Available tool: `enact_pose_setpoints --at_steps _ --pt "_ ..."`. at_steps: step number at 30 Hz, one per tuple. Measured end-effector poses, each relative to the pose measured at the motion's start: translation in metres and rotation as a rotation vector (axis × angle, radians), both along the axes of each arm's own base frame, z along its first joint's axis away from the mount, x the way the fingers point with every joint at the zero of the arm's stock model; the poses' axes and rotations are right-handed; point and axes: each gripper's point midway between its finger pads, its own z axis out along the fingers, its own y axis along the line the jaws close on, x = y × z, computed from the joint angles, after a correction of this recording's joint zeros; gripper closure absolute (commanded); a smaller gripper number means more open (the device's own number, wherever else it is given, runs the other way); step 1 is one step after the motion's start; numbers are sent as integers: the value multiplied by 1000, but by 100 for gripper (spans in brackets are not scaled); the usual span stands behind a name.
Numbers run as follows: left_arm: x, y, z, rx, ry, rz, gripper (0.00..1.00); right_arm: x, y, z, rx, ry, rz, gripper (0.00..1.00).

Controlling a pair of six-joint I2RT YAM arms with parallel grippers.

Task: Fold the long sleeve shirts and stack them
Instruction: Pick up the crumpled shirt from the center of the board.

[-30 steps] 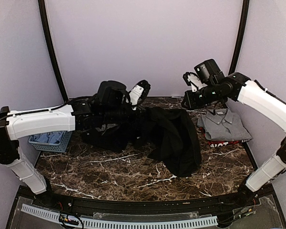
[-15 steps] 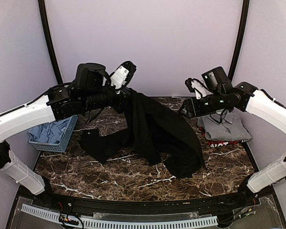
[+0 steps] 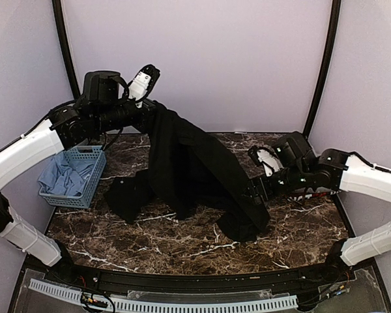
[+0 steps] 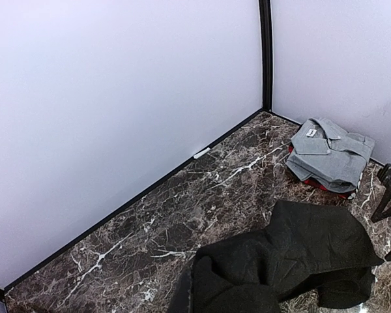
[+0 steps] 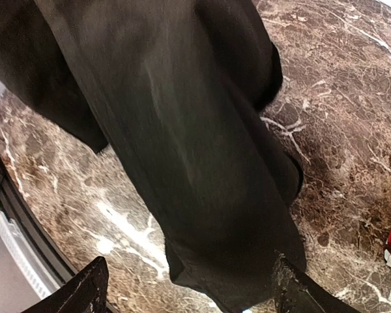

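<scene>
Item in hand: large plain black cloth collared shirt [image 3: 189, 163], unfolded, hanging from the clamped left gripper [image 3: 153, 112] raised at rear left, lower part trailing on the dark veined marble table [image 3: 182, 238]. Right gripper [image 5: 192, 290]: jaws wide, empty, either side of the trailing hem. Done: folded grey cloth shirt [image 4: 329, 151] stacked on a red-edged one [image 4: 316, 183], rear right. Outstanding, by judgement: fold the black shirt, add to stack
</scene>
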Motion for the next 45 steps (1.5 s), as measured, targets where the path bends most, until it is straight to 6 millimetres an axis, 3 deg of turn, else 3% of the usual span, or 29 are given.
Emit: enact_pose_setpoints --at_steps 10,15,19,24,29,34,41,45 --pt "5 0 5 -12 25 11 100 -30 12 -35 -139 -68 -23 19" --pt "9 -4 -4 -5 48 7 100 -28 10 -62 -264 -102 -83 25" --pt "10 -4 -4 -9 53 3 100 -21 -3 -88 -390 -111 -148 31" --pt "10 -4 -4 -13 55 4 100 -16 -21 -99 -493 -134 -206 35" --pt "11 -3 -4 -14 56 7 100 -13 -33 -108 -575 -145 -232 48" --pt "12 -2 -4 -14 56 10 100 -13 -37 -108 -593 -147 -234 71" --pt "15 2 -4 -13 55 22 100 -13 -38 -102 -587 -152 -239 84" --pt "17 5 -4 -12 56 32 100 -12 -39 -98 -584 -154 -239 98"
